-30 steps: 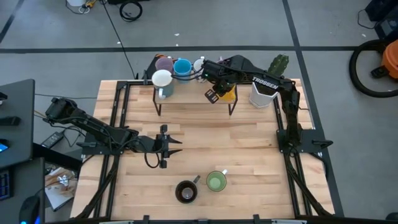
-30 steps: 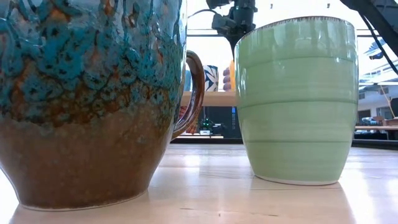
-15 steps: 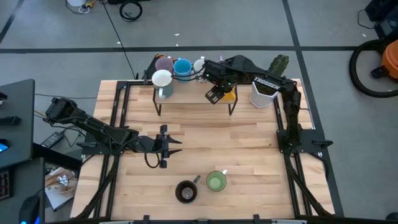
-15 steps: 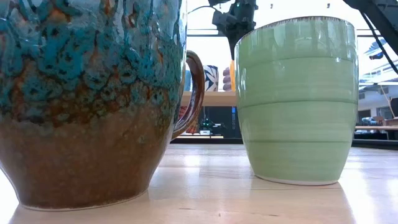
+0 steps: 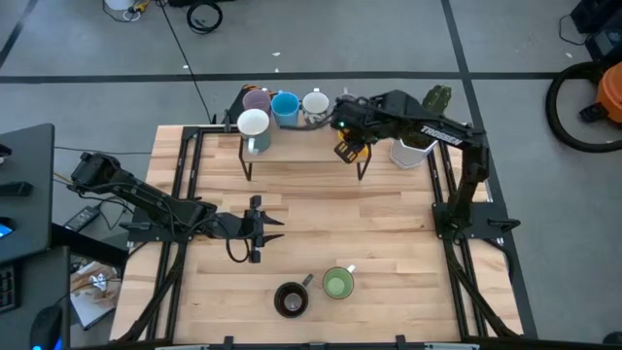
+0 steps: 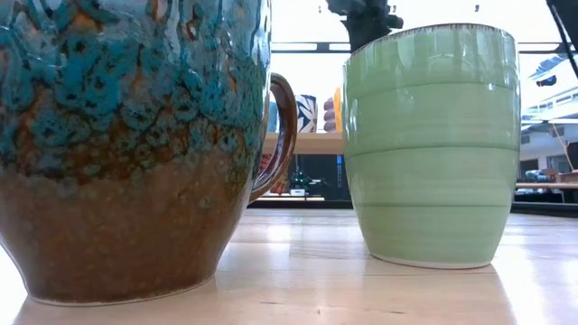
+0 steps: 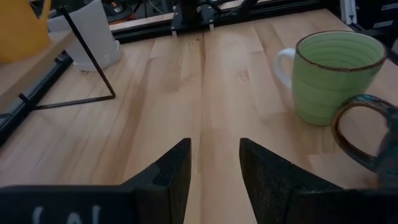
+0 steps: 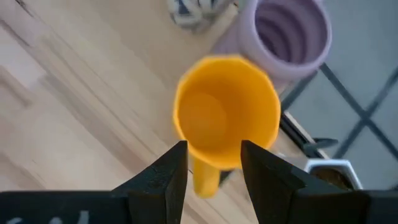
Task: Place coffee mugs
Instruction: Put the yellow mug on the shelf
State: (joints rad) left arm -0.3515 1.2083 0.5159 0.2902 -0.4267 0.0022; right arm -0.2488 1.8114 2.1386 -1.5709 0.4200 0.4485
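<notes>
The raised wooden shelf [image 5: 301, 146] carries several mugs, the orange mug [image 8: 227, 112] included. The green mug [image 5: 337, 283] and brown mug [image 5: 291, 299], well short of it, await placing. Right gripper [image 5: 348, 148] hovers over the orange mug, fingers parted, empty. Left gripper [image 5: 264, 228] idles between, fingers parted, empty.

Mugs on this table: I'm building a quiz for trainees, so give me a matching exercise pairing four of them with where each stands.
Things:
1. glossy green ceramic mug
2. dark brown glazed mug
3. orange ceramic mug
4. blue ceramic mug

Places:
A. on the raised wooden shelf, between a lilac and a white mug
B. near table edge, left of its neighbour in the high view
C. on the shelf, just beyond the right gripper fingers
D. near table edge, right of its neighbour

Pairs: 1-D, 2-B, 3-C, 4-A
</notes>
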